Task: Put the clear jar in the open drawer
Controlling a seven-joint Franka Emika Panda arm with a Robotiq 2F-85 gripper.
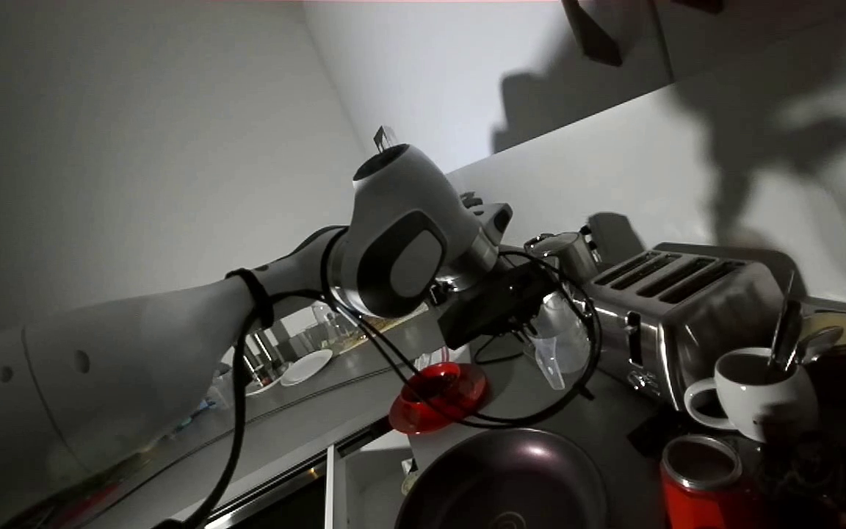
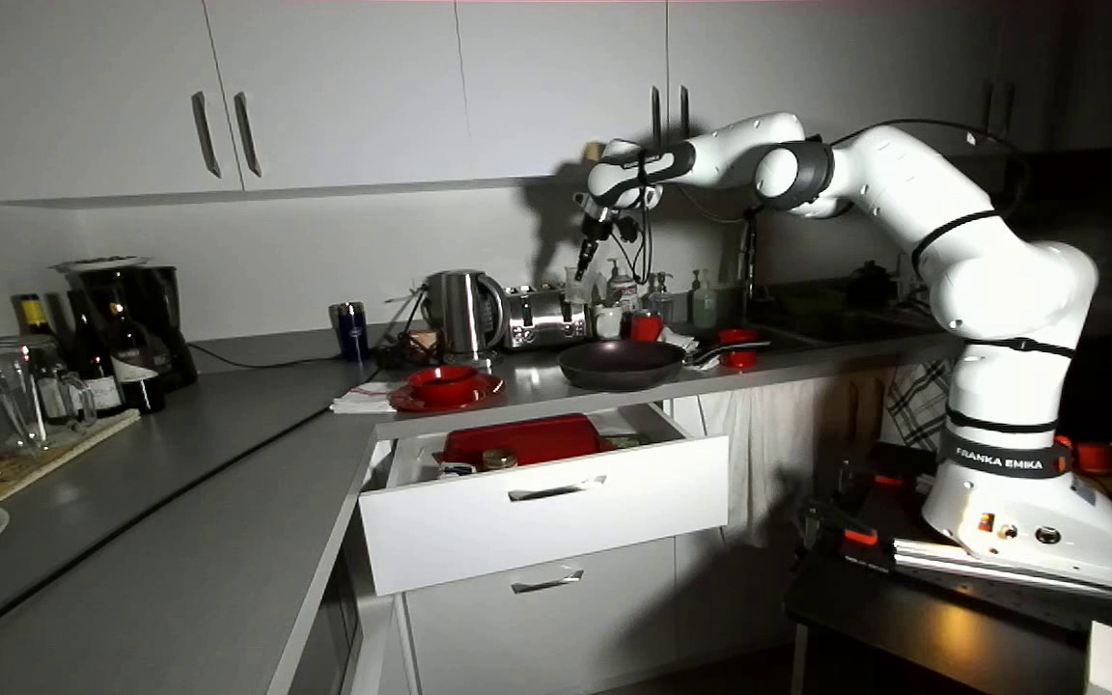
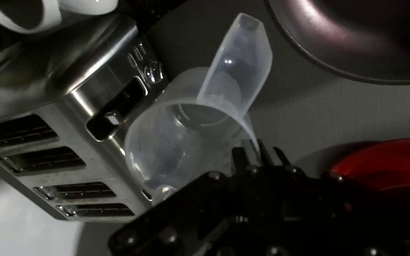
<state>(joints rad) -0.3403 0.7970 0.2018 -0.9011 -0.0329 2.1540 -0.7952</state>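
The clear jar (image 3: 187,149) is a see-through jug with a wide round pale rim and a handle. It also shows in both exterior views (image 1: 564,334) (image 2: 577,287). My gripper (image 3: 258,153) is shut on its rim, with the wall between the fingertips. In an exterior view the gripper (image 2: 586,263) holds the jar up in front of the toaster, seemingly above the counter. The open drawer (image 2: 459,541) is pale with a flat front, pulled out below the counter, lower and to the left of the jar there. Part of its inside also shows in an exterior view (image 1: 368,477).
A dark pan (image 2: 619,362) and a red bowl on a red plate (image 2: 445,386) stand on the counter above the drawer. A steel toaster (image 3: 94,106) is close beside the jar. A kettle (image 2: 459,314) stands behind. The drawer holds a red tray (image 2: 527,439) and a small lidded jar (image 2: 498,459).
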